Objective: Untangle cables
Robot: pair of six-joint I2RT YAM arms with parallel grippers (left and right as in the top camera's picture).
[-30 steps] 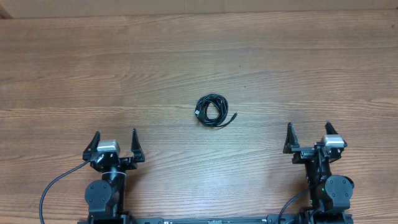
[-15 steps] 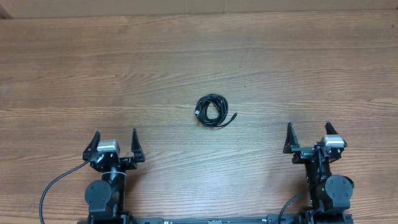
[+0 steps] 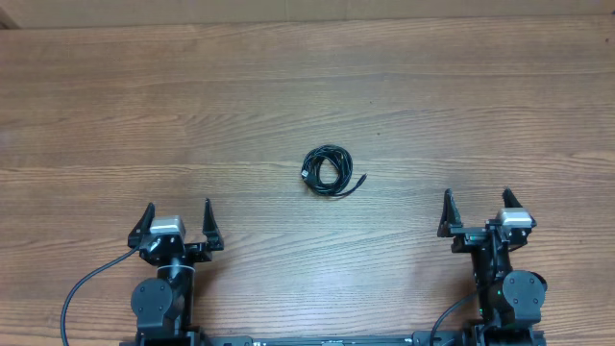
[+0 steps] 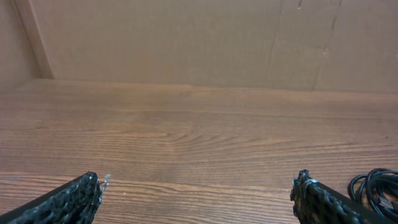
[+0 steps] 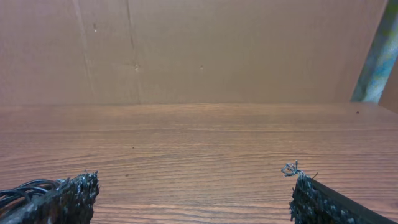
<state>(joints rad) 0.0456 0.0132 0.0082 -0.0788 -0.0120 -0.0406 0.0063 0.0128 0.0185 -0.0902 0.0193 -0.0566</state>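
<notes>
The cables are lying as one small, tight coil near the middle of the bench, well apart from both arms. The left claw and the right claw are each gaping wide and holding nothing, sitting at the near edge, one to either side of the coil.

With the loops packed so closely, a claw closing on the bundle is likely pinching several strands together, so a pull risks dragging or tightening the whole coil instead of freeing an end.

The overhead view is showing the full coil. Each wrist view is catching only its edge at a lower corner, but is revealing the cardboard wall rising at the far side.
</notes>
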